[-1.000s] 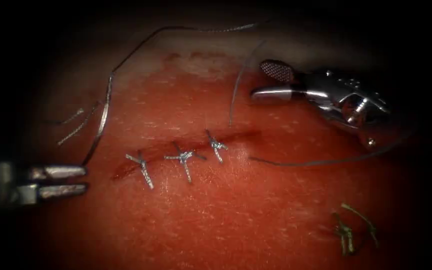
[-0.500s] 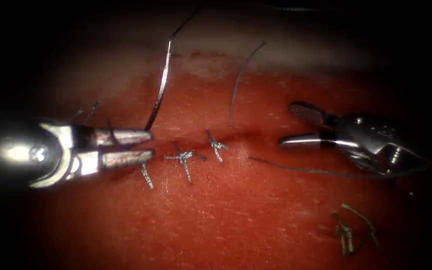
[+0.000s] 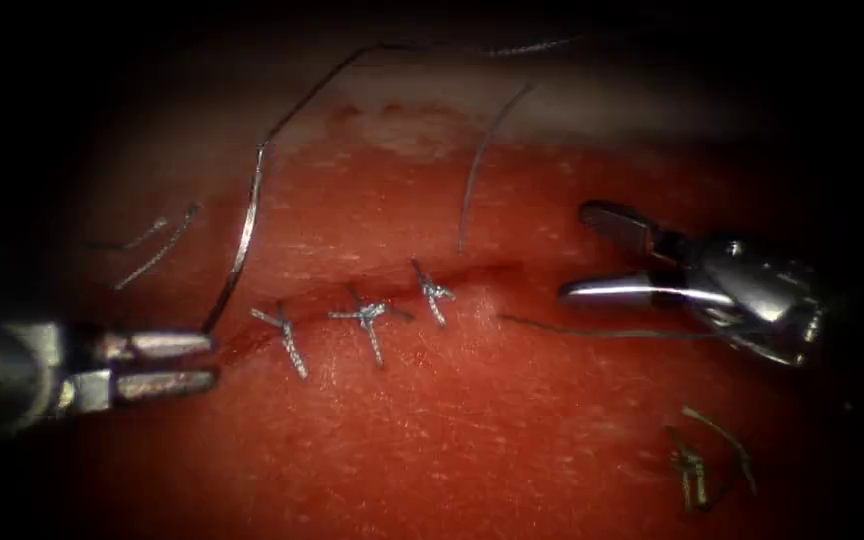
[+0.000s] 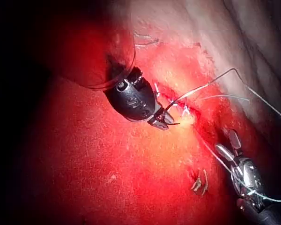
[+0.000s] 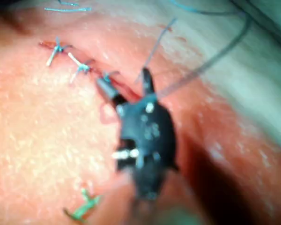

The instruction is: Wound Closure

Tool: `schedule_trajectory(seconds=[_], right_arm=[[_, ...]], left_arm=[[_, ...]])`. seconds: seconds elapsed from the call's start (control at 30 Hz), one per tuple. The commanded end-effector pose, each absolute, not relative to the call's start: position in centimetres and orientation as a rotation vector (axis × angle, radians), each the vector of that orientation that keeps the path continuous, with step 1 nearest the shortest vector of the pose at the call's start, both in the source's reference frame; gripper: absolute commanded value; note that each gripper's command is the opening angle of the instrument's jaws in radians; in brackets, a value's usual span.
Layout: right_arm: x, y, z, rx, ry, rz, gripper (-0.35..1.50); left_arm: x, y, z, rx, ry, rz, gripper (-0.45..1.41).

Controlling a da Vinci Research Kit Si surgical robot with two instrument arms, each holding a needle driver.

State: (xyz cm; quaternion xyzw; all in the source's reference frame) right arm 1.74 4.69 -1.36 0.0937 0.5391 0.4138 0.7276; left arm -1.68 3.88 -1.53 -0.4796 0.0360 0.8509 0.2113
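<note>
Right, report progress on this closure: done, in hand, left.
Done: three knotted stitches cross the cut. In hand: the left pincer grips the needle near one end, clear of the tissue; the right pincer is open, empty. Left: thread at the cut's right end looks untied.

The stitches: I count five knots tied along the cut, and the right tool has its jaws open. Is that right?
Not quite. The endoscope view shows three stitches tied along the cut, not five. The rest holds: the right tool has its jaws open and holds nothing.
</note>
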Motion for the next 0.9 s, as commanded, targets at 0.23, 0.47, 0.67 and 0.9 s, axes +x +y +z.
schedule_trajectory(seconds=[0.23, 0.47, 0.67, 0.9], right_arm=[[1.84, 4.67, -1.25, 0.201, 1.192, 0.905, 1.10], [1.87, 4.65, -1.21, 0.196, 1.193, 0.905, 1.10], [1.91, 4.64, -1.20, 0.193, 1.195, 0.898, 1.12], [1.99, 4.59, -1.18, 0.200, 1.202, 0.889, 1.12]], left_arm=[[-1.74, 3.74, -1.47, -1.255, -0.364, 2.079, 0.78], [-1.81, 3.53, -1.52, -1.270, -0.604, 2.036, 0.78], [-1.71, 3.96, -1.61, -1.032, -0.502, 1.762, 0.66], [-1.62, 4.21, -1.27, -0.659, -0.385, 1.651, 0.47]])
